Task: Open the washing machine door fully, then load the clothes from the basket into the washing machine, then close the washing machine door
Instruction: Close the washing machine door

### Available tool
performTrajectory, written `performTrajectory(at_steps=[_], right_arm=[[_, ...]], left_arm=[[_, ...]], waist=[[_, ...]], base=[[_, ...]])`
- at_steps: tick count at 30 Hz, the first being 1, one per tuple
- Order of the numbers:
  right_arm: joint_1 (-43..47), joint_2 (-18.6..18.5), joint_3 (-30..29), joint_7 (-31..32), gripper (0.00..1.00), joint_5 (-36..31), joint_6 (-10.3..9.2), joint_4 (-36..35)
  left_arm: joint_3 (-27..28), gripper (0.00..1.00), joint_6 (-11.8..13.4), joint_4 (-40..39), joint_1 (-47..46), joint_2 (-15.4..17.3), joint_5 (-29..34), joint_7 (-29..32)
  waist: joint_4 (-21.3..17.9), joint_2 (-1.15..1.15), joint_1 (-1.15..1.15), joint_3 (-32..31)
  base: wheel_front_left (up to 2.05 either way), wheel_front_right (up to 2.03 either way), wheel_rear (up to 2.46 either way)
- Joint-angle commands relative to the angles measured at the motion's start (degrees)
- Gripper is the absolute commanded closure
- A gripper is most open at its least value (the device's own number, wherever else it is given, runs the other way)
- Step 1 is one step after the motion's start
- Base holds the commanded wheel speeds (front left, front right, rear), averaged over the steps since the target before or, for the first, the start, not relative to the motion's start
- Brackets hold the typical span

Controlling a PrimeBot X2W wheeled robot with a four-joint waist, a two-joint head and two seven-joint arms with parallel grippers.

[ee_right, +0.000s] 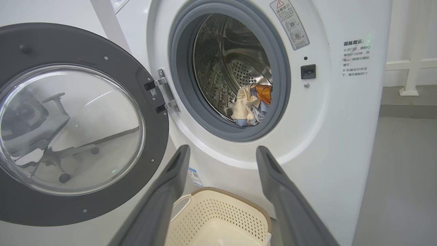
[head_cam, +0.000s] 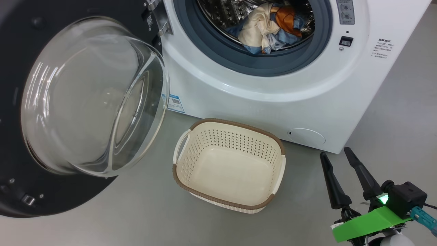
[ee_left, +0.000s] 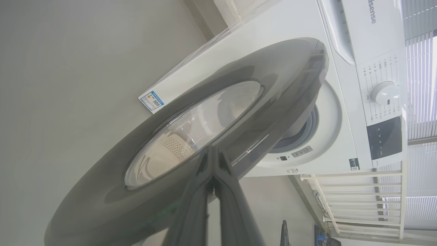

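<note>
The washing machine point(ee_left: 362, 30) is showing "Hisense" on its top panel and a small blue label point(head_cam: 175, 103) low on its front, with Chinese notices point(ee_right: 355, 56) too small to read beside the opening, where the clothes point(head_cam: 269, 29) are lying in the drum. The washing machine door point(head_cam: 85, 99) is standing swung open at the left, beside the basket point(head_cam: 235, 124) on the floor. The left claw point(ee_left: 212, 160) is pointing, pressed shut, at the door's dark outer rim, while the right claw point(head_cam: 335, 152) is hanging spread wide near the basket, gripping nothing.

Door point(head_cam: 85, 102): glossy black rim, smooth clear glass bowl. Drum point(ee_right: 222, 61): bright perforated steel. Basket point(head_cam: 211, 143): matt cream perforated plastic. Clothes point(head_cam: 269, 27): soft cloth.
</note>
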Motion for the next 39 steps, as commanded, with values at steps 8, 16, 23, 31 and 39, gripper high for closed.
performTrajectory(at_steps=[8, 16, 23, 31, 39], right_arm=[[0.25, 0.66, -0.46, -0.27, 0.0, 0.07, 0.08, -2.07], [0.64, 0.77, -1.93, -0.27, 0.0, -0.06, 0.08, -2.4], [1.13, 1.01, -2.55, -0.27, 0.0, -0.13, 0.08, -2.55], [0.94, 1.42, -2.78, -0.27, 0.0, -0.23, 0.08, -2.66], [0.74, 2.02, -3.63, -0.27, 0.0, -0.32, 0.08, -2.97]], left_arm=[[1.68, 1.0, -0.18, -6.13, 1.07, 2.09, -1.23, 4.32], [1.31, 1.0, -0.18, -12.47, 1.94, -0.11, -1.63, 6.67], [1.18, 1.0, -0.18, -17.18, 2.73, -1.82, -2.5, 8.08], [0.77, 1.0, -0.18, -23.84, 3.89, -4.3, -2.93, 8.63], [0.38, 1.0, -0.18, -29.22, 3.96, -8.09, -2.56, 7.21]], waist=[[-1.21, 0.0, 0.0, -0.36], [-2.46, 0.0, 0.0, -0.93], [-3.46, 0.0, 0.0, -1.43], [-6.04, 0.0, 0.0, -1.42], [-10.1, 0.0, 0.0, -1.11]], base=[[0.0, 0.0, 0.0], [0.0, 0.0, 0.0], [0.0, 0.0, 0.0], [0.0, 0.0, 0.0], [0.0, 0.0, 0.0]])
